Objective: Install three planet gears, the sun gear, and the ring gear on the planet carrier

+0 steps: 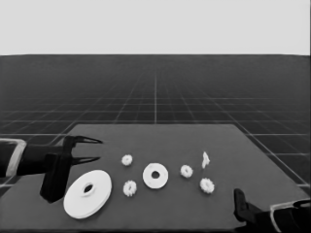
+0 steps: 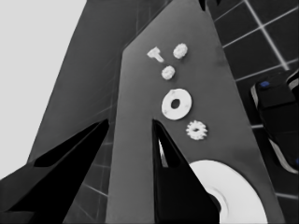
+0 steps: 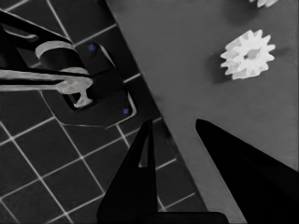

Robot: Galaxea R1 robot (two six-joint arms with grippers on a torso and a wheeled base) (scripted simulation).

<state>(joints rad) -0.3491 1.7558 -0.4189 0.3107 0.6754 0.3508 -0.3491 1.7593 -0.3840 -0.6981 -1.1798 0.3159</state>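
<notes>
Nothing seated on the smaller round part [image 1: 155, 175]; both arms parked, jaws spread, empty; you are clear of the gear [image 1: 186, 171] beside it

From the smaller round part [image 1: 155, 175], obstacles ring the table's [image 1: 160, 136] middle: a gear [image 1: 129, 188] just beside it at 8 o'clock, another [image 1: 127, 159] near at 10, a third [image 1: 186, 171] close at 3, a fourth [image 1: 207, 185] farther out at 4, and the thin white piece [image 1: 205, 159] beyond at 2. The larger round part [image 1: 87, 193] lies well off at 8, with the left gripper [image 1: 95, 149], fingers apart, above it at 9. The far half of the table is bare, as is the near strip at 6. The right gripper [image 1: 239, 196] sits at the near right corner, at 4.
</notes>
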